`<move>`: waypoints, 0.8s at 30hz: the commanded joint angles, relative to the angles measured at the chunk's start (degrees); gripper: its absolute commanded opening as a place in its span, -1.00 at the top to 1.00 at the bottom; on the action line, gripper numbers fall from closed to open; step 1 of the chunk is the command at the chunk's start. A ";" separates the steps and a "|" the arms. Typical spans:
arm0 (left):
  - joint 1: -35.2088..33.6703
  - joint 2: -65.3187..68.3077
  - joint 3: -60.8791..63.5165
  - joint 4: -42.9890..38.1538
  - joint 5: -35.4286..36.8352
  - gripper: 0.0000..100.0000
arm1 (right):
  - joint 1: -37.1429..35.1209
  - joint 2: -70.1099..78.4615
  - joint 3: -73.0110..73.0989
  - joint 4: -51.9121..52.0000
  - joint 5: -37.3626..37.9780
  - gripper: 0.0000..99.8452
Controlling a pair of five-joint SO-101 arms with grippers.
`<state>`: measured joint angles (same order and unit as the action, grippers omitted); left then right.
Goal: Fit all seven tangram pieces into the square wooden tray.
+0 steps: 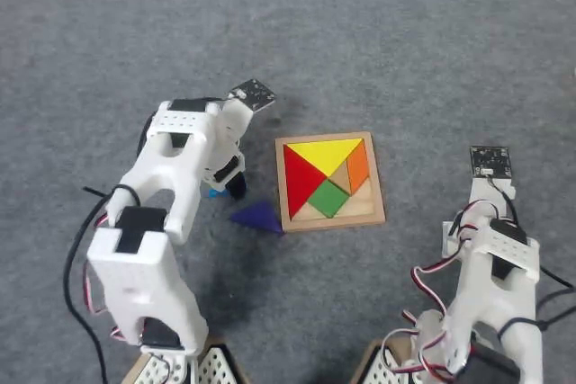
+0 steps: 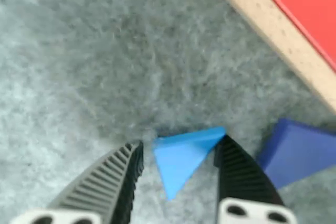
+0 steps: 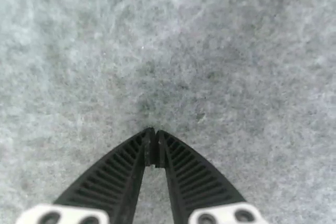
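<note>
Straddling the light-blue triangle [image 2: 181,161], the left gripper [image 2: 180,145] has its fingers spread to either side of the piece, which lies flat on the grey carpet [image 1: 432,69]. One finger seems to touch a corner of the triangle, though the wrist view is too soft to be sure. The other stands just clear of the piece.

From above, this triangle sits at about 9 o'clock from the square wooden tray [image 1: 362,206], largely hidden beneath the gripper. The dark-blue triangle [image 1: 258,216] lies on the carpet at 8 o'clock from the tray, just beside its corner and near the light-blue one.

Inside the tray, the yellow triangle [image 1: 328,155] fills the 12 o'clock side and the red triangle [image 1: 299,182] the 9 o'clock side. The orange piece [image 1: 358,168] sits toward 3 o'clock, and the green square [image 1: 329,197] sits toward 6 o'clock. Bare wood shows at 5 and 7 o'clock.

The right gripper [image 3: 152,132] has its fingers pressed together with nothing between them. It hangs over the carpet at about 4 o'clock from the tray, well apart from it.
</note>
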<state>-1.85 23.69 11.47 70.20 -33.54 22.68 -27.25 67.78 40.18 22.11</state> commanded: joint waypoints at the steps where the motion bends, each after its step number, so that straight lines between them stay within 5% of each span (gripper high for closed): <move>1: -0.35 1.14 -2.24 0.18 -0.35 0.77 | -0.92 -1.89 -0.35 -0.84 -0.62 0.98; 6: -0.18 -2.20 -2.15 2.55 1.49 0.97 | -0.92 -1.89 -0.35 -0.84 -0.62 0.98; 15: 2.81 -11.87 -2.24 7.82 1.85 0.97 | -0.92 -1.89 -0.35 -0.84 -0.62 0.98; 24: 19.87 -17.05 -2.15 9.93 1.23 0.97 | -0.92 -1.89 -0.35 -0.84 -0.62 0.98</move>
<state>11.69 10.42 11.03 79.34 -31.25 22.68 -27.25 67.78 40.18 22.11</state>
